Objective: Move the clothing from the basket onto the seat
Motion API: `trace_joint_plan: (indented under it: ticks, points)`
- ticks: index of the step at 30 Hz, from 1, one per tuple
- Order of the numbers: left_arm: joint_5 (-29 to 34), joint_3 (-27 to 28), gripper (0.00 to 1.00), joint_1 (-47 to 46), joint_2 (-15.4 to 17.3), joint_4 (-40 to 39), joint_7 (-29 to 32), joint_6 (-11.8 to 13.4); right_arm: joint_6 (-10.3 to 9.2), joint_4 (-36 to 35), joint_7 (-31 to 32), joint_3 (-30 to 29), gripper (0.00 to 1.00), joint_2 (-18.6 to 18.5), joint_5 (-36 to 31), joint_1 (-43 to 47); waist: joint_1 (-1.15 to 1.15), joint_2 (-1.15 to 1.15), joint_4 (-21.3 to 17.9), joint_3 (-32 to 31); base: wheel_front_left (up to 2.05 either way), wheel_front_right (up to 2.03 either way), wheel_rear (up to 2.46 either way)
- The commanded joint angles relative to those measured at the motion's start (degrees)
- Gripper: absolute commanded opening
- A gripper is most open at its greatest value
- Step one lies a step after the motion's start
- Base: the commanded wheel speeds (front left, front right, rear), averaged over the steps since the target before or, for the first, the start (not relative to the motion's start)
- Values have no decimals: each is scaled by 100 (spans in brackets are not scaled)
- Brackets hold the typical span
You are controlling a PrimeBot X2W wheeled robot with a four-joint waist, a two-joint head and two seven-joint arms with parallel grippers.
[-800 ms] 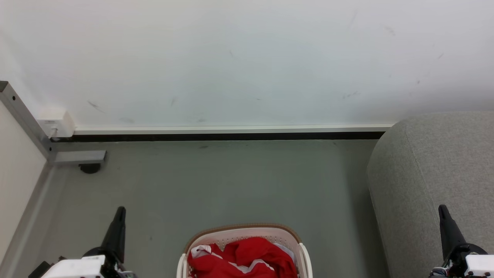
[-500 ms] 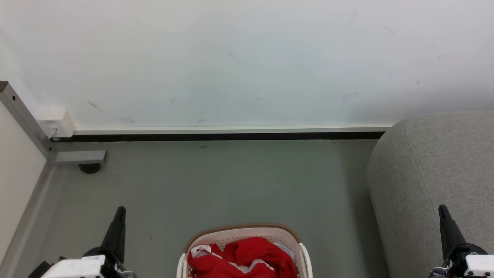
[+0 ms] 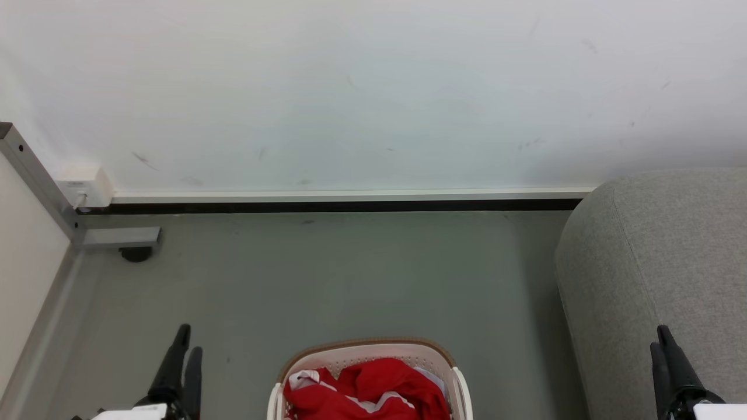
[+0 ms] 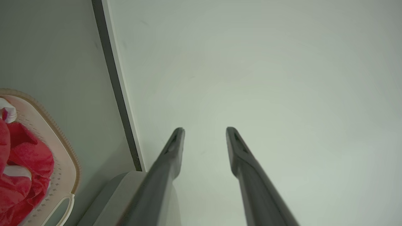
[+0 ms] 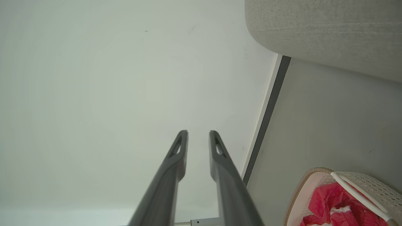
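Note:
The clothing (image 3: pixel 367 389), bright red with white stripes, lies heaped in the cream basket (image 3: pixel 366 345) at the bottom centre of the head view. The grey seat (image 3: pixel 659 256) stands to the basket's right. My left gripper (image 3: pixel 190 341) is over the floor left of the basket, open with nothing between its fingers (image 4: pixel 204 130). My right gripper (image 3: pixel 658 337) is in front of the seat, its fingers (image 5: pixel 198 134) a narrow gap apart and empty. The wrist views catch the basket (image 4: pixel 64 157) (image 5: pixel 306 180), the clothing (image 4: pixel 22 163) (image 5: pixel 329 199) and the seat (image 5: pixel 317 28) at their edges.
A pale wall (image 3: pixel 362 93) with a dark baseboard (image 3: pixel 338 205) runs across the back. A grey metal frame with a foot (image 3: pixel 119 238) and a white panel stand at the left. Bare grey floor (image 3: pixel 327 274) lies between basket and wall.
Both grippers have sunk lower in the head view. Each now shows two fingers standing apart where a single dark tip showed before. Basket, clothing and seat have not moved.

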Motion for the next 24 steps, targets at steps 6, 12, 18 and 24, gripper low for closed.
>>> trace_joint_plan:
  ticks: [6,12,18,24]
  points:
    - [139,-107,100,-49,24,-137,-195,-1,-1,-169,-196,88,100,-32,-319,-10,0,0,4,4,0,0,0]
    - [533,-149,100,-42,29,-196,-360,-1,-1,-343,-363,211,100,-40,-1229,29,0,0,4,15,0,0,0]
    - [1562,-216,100,-25,35,-322,-520,-2,-1,-463,-521,357,100,-55,-2244,83,0,0,10,26,0,0,0]
    - [2525,-303,100,48,40,-396,-665,48,-2,-455,-667,484,100,-58,-3061,115,0,0,10,29,0,0,0]
